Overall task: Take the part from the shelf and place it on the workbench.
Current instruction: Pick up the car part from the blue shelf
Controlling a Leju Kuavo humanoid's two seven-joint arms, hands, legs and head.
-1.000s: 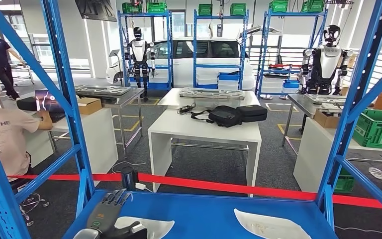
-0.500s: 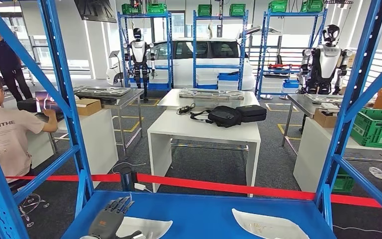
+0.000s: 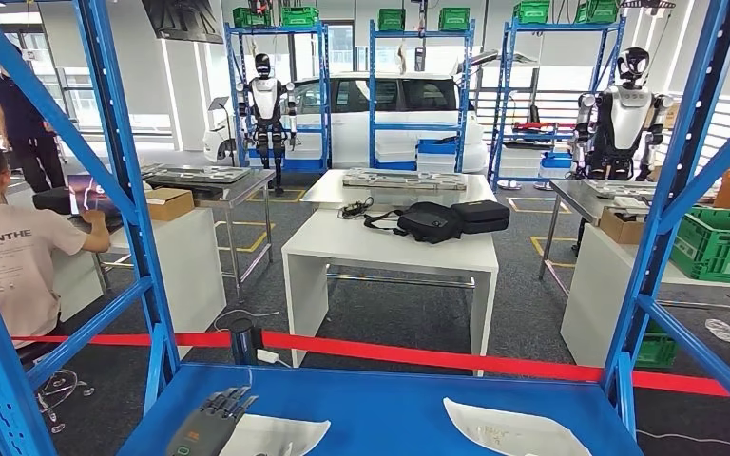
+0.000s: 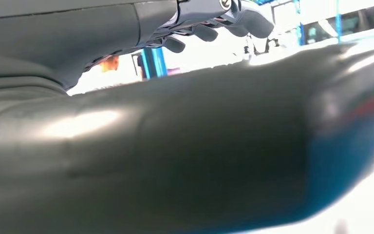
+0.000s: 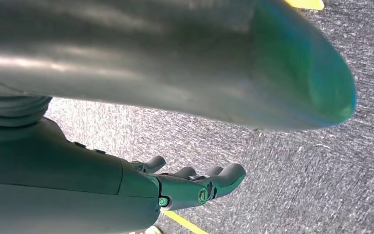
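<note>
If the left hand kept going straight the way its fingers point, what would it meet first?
Probably nothing on the shelf: the left hand lies over the near white part, its fingers pointing across bare blue shelf toward the far edge. Depth is unclear.

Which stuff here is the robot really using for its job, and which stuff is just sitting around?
For the job:
left hand, over the left white part
right white part
blue shelf under both parts

Just sitting around:
black bags on the white table
green crate
cardboard box
red tape
white car
</note>
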